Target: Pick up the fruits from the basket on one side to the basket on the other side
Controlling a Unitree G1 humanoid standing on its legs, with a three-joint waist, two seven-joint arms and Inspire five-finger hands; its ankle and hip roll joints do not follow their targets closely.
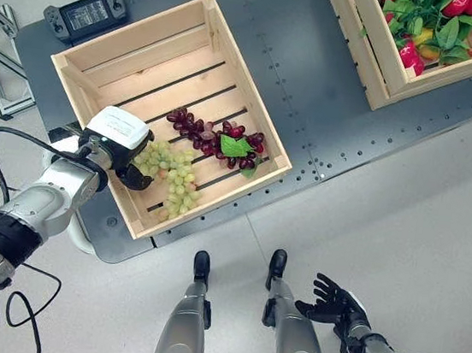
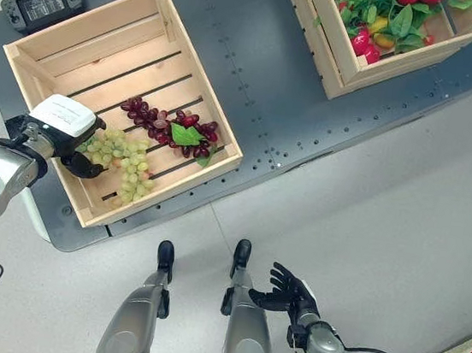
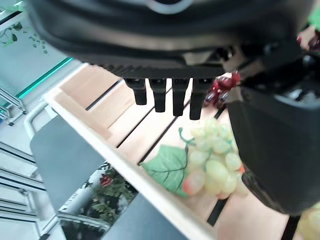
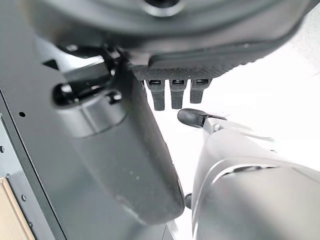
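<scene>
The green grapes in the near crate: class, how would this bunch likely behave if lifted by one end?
The green grapes form a loose cluster of many small round berries, so the bunch would probably dangle and swing. The berries look smooth, so fingers may slip. Resting on the crate slats beside the left hand, it seems unlikely to roll as a whole.

I count two crates [image 1: 232, 64] [image 1: 378, 69] on my platform [image 1: 313, 108], two grape bunches [image 1: 171, 177] [image 1: 215, 135] and one controller [image 1: 88, 12].
</scene>
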